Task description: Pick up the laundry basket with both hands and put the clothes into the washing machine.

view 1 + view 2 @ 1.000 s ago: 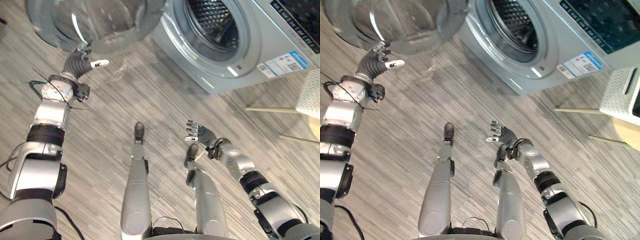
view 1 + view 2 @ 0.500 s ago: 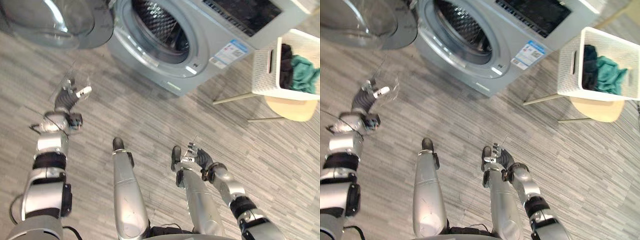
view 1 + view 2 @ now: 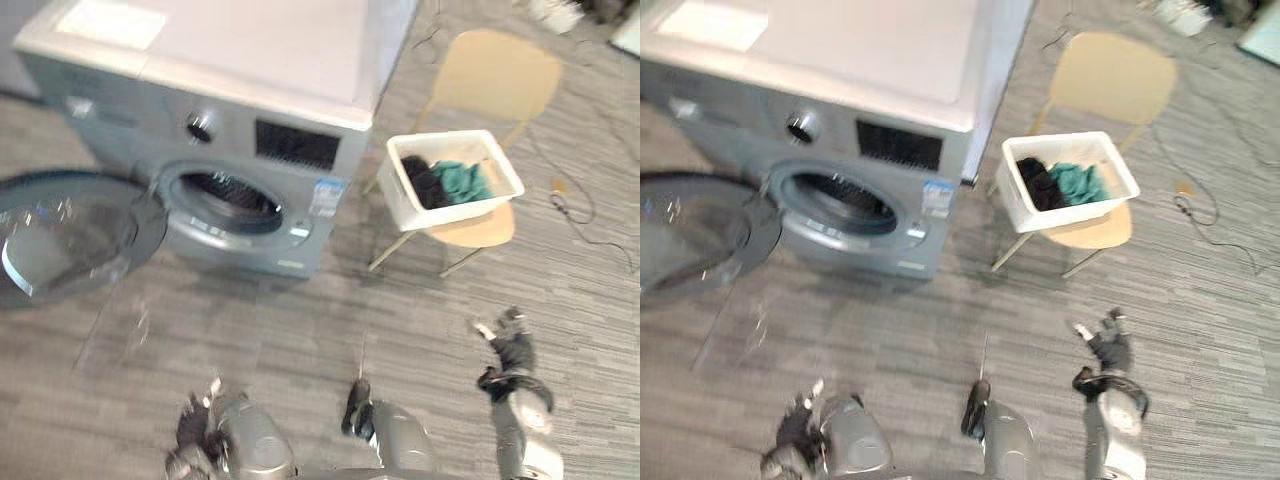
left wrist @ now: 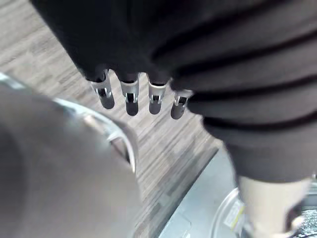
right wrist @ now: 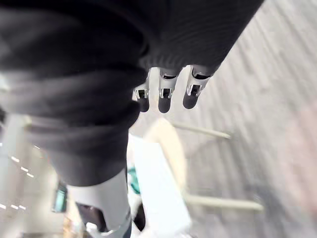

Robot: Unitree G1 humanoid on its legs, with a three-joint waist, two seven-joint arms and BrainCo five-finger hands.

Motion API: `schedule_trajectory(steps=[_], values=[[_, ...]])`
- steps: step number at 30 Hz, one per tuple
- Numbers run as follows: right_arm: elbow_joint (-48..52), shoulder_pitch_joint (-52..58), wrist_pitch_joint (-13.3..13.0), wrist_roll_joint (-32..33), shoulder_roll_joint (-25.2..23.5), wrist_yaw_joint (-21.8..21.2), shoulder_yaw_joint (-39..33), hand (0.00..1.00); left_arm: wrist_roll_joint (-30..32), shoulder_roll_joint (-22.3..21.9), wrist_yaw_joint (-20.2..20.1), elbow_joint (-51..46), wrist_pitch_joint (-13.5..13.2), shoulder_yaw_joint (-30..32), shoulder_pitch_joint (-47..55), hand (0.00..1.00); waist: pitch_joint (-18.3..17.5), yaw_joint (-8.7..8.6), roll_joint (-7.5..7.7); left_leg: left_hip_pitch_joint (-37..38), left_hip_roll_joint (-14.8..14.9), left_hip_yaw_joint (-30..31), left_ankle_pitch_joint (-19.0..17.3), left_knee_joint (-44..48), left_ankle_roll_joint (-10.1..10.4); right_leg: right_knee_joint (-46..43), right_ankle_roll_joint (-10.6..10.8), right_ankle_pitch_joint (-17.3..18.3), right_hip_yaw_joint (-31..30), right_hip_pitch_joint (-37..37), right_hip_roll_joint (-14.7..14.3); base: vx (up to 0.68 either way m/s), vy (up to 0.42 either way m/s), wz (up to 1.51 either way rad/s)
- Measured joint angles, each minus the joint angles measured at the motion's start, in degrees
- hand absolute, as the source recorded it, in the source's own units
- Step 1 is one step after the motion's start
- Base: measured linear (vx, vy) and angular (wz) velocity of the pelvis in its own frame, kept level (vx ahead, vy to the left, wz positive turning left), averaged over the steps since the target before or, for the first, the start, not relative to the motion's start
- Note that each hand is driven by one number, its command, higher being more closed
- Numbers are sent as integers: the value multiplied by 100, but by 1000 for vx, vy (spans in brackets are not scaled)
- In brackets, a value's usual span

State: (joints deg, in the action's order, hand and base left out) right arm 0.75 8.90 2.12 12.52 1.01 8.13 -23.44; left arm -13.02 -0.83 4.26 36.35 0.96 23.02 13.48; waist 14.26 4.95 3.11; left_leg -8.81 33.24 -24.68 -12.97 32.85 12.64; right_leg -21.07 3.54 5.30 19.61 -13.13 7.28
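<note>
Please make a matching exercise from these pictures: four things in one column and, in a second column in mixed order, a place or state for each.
Things:
1. laundry basket
2. washing machine door
3. clothes
4. right robot hand

Places or states:
a. swung open
b. standing on the chair
c. lying inside the basket
d. open, holding nothing

Pairs: 1-b, 2-a, 3-c, 4-d

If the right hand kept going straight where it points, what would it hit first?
Probably the chair carrying the laundry basket. The open right hand points toward them, though depth is hard to judge.
</note>
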Motion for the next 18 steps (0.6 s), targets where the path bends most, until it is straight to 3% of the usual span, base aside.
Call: schedule_trajectory(steps=[1,2,5,7,8,9,10,11,13,14,16,17,18], values=[[168,-306,-76,-152,182,221,-48,0,17,99,71,430,11,-30,-52,0,-241,-127,79,369,-64,-225,168,-404,101,-215,24,194,69,7,71,209,-90,-26],[200,-365,-82,-162,215,247,-50,0,17,127,84,522,13,-28,-78,0,-266,-138,76,434,-77,-257,203,-480,131,-241,57,221,64,6,69,192,-134,-25],[388,-1034,-182,-343,470,414,205,0,17,140,128,828,13,193,-177,0,-456,-235,-31,866,-23,-364,677,-1025,162,-378,-129,434,5,-14,-220,183,-219,-36],[388,-1544,-192,-646,511,442,509,0,-50,131,273,868,3,378,-238,0,-466,-180,-34,812,221,-165,1045,-651,-441,-312,-296,485,-168,63,-526,128,-240,-67],[383,-1748,-197,-828,596,468,656,0,-163,172,356,860,-9,410,-281,0,-464,-87,-34,576,404,55,1347,-116,-1491,-116,-433,449,-292,215,-727,185,-311,-56],[282,-1895,-224,-990,798,542,804,0,-235,111,373,859,-26,392,-302,0,-466,-38,-40,218,332,552,1307,455,-1758,104,-517,418,-333,439,-800,221,-328,-39],[220,-1938,-224,-1056,943,570,855,0,-271,59,372,851,-31,336,-303,0,-470,-35,-47,90,147,829,1085,684,-1557,218,-545,403,-342,558,-802,163,-231,-11],[107,-2031,-224,-1115,1200,574,959,0,-361,-11,367,838,-47,150,-290,0,-467,-4,-47,-87,-378,1231,655,897,-1276,428,-583,384,-384,743,-765,173,-167,-3],[-224,-2247,-227,-1414,1586,580,1053,0,-434,-14,352,776,-94,-131,-256,0,-462,47,-99,-277,-1279,1359,125,679,-1069,701,-596,365,-390,971,-701,157,-74,6],[-351,-2328,-214,-1496,1671,571,1076,0,-433,-12,352,721,-105,-207,-213,0,-460,55,-129,-321,-1510,1307,61,513,-1080,783,-597,364,-375,1038,-703,154,27,20],[-866,-2640,-157,-1586,1890,565,1219,0,-430,22,335,616,-149,-347,-92,0,-440,81,-251,-498,-2328,1138,16,-214,-1106,1073,-584,356,-290,1246,-680,174,67,20],[-1142,-2857,-143,-1743,2037,552,1447,0,-428,26,335,615,-148,-368,-51,0,-410,121,-321,-500,-2560,1122,43,-678,-1200,1141,-481,304,-288,1298,-700,162,67,2],[-1257,-2943,-129,-1836,2089,548,1566,0,-423,58,336,616,-148,-409,-41,0,-404,200,-326,-440,-2575,1099,79,-709,-1416,1134,-450,314,-330,1294,-704,222,78,-10]])
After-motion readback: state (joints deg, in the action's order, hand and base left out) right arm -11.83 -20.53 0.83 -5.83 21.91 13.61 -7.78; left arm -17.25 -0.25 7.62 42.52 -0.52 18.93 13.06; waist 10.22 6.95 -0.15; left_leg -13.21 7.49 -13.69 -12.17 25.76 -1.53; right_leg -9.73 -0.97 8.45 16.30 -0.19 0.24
